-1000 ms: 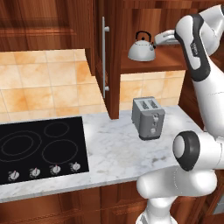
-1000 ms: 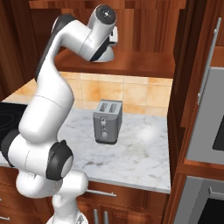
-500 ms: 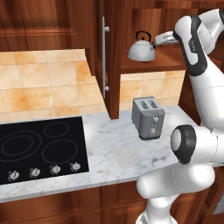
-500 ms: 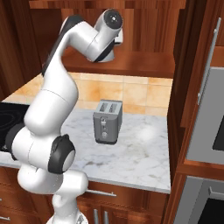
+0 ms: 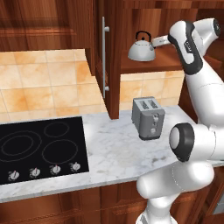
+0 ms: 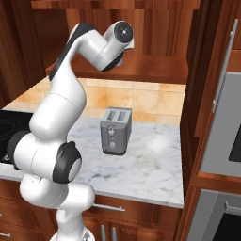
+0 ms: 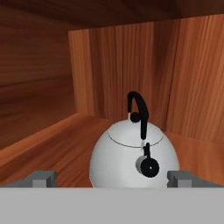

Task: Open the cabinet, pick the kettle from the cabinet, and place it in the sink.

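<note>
Forward goes the hand, closer to the kettle [image 5: 141, 49] than half a second back; the kettle sits upright on the shelf of the open cabinet [image 5: 148, 66]; in the hand view the gripper [image 7: 111, 177] is spread wide, fingertips [image 7: 41, 177] at 8 and 4 o'clock flanking the kettle [image 7: 133, 155], gripping nothing; contact I cannot tell; left base view adds the toaster [image 5: 148, 117], below at 6 o'clock, and the cooktop [image 5: 41, 148]; right base view hides the kettle behind the arm.
</note>
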You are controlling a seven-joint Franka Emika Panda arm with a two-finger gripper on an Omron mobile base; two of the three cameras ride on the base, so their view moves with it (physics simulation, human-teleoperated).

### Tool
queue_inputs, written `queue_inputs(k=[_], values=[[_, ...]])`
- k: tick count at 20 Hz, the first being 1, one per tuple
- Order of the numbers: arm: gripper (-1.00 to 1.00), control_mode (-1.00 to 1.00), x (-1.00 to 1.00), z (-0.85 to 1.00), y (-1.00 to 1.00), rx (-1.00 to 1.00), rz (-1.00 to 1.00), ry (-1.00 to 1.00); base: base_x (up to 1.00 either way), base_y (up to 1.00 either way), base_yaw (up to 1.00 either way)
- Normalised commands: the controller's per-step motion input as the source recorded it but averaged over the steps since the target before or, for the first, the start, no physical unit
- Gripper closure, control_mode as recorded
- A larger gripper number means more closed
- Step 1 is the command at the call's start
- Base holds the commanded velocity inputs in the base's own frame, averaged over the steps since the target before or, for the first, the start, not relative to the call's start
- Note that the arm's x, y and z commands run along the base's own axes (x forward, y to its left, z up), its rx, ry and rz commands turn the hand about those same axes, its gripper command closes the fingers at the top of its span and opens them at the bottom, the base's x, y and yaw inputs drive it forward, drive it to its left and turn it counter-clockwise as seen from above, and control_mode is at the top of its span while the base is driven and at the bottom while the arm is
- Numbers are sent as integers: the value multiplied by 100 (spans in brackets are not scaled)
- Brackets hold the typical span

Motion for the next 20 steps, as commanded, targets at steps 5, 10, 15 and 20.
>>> queue_inputs(k=[5,10,15,20], values=[[-100,-100,26,0,-1,0,0,0,0,0,0],[-100,-100,27,6,-3,0,0,0,0,0,0],[-100,-100,22,2,0,1,0,0,0,0,0],[-100,-100,21,0,0,2,-2,0,0,0,0]])
